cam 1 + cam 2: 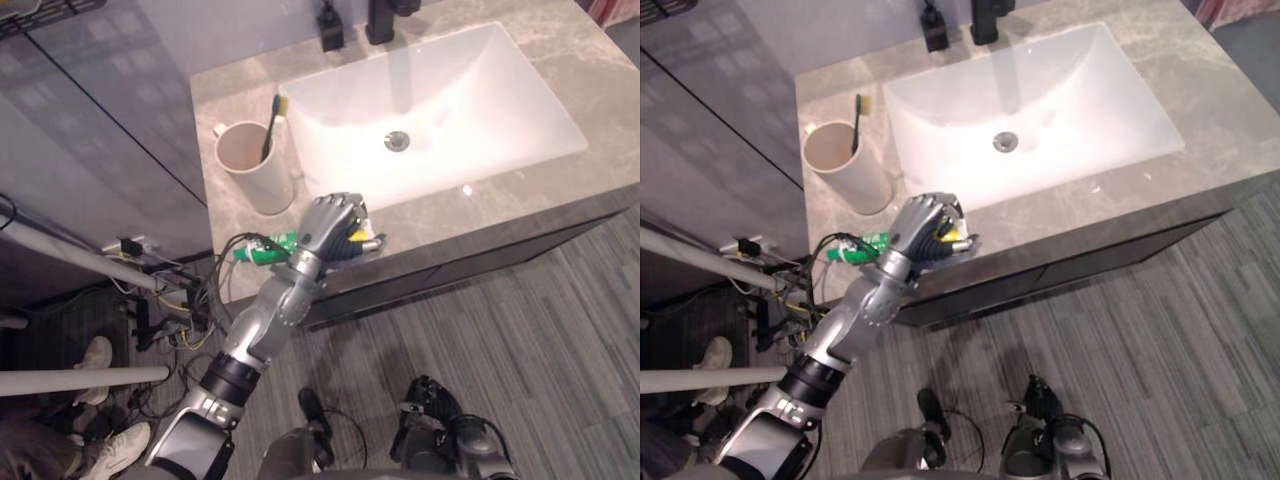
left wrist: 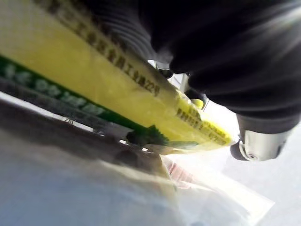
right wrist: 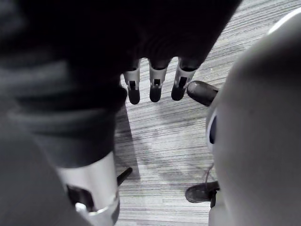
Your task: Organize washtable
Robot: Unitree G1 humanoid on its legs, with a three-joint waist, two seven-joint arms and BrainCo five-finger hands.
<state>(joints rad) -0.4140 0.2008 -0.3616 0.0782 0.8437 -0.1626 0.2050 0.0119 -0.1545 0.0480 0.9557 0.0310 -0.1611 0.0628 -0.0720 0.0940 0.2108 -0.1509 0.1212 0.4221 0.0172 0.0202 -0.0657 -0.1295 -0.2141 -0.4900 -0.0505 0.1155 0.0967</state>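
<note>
Toothbrush (image 1: 272,125) in beige cup (image 1: 255,172) (beside sink (image 1: 470,95)); left hand (image 1: 333,225) fingers closed around yellow-green tube (image 1: 264,250), right hand (image 3: 154,84) fingers slack.

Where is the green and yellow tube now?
Eye views show the green and yellow tube gripped in the left hand at the front edge of the counter, in front of the cup and left of the sink.
</note>
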